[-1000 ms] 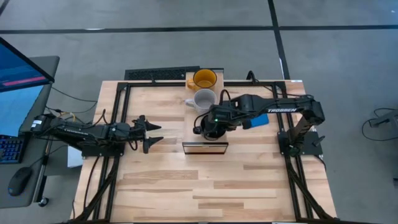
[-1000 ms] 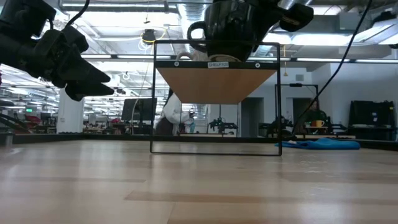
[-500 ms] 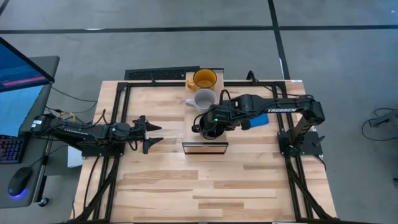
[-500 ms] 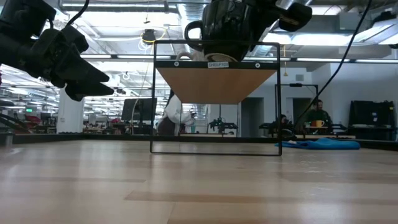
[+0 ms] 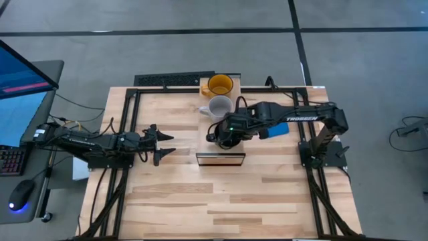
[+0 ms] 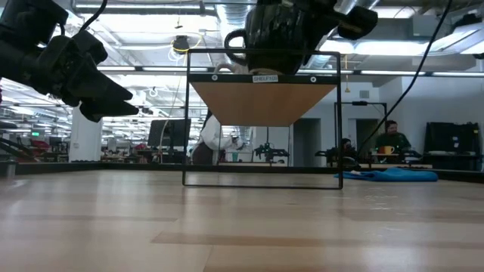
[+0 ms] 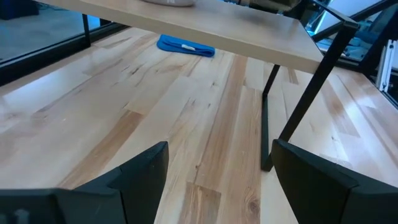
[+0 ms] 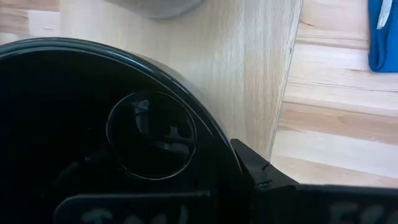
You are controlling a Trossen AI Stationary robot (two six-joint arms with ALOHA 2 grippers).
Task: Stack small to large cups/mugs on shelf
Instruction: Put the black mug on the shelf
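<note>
One end effector [image 5: 225, 137] grips black mug [image 6: 276, 34].

— Left arm?
— Low over the table's left side, lying along it; left gripper [image 5: 164, 144] points toward the middle, fingers [image 7: 134, 171] spread apart, holding nothing.
— Right arm?
— Reaches in from the right post, elbow bent; right gripper [image 5: 226, 136] hangs above centre, clamped on the black mug [image 6: 276, 34].

1. A blue cloth [image 5: 279, 128] is seen lying flat on the slatted wooden table [image 5: 200, 201].
2. A monitor [image 5: 17, 100], keyboard [image 5: 8, 161] and mouse [image 5: 21, 195] are parked on a side desk.
3. People [image 6: 389, 137] can be spotted in the room behind.
</note>
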